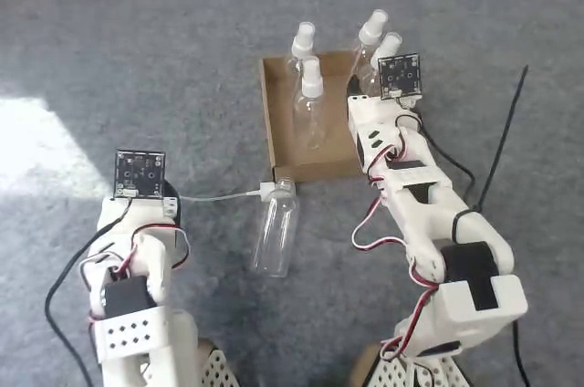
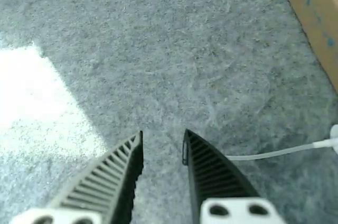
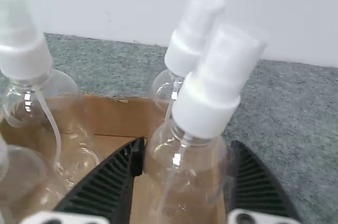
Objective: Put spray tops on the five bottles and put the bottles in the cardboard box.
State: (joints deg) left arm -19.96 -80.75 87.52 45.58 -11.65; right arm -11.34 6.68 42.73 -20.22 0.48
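The bottle (image 3: 190, 166) between my right gripper's (image 3: 185, 143) jaws stands capped in the far right corner of the box (image 1: 270, 122), and the jaws sit close against both sides of its body, so I judge I have hold of it just under the shoulder. Empty clear plastic like this should be very light, smooth and thin-walled (a hard squeeze would probably dent it), and tall enough to tip, so the body below the shoulder is the place to grip, not the cap. Three other bottles (image 1: 311, 104) with tops stand in the box beside it. The fifth bottle (image 1: 276, 232) lies on the carpet (image 1: 137, 67) just in front of the box, ready to roll. Its spray top (image 1: 265, 191) rests beside the neck, not fitted, with its tube (image 1: 219, 195) trailing toward my left gripper (image 2: 162, 132), which hangs over the carpet slightly parted and empty.
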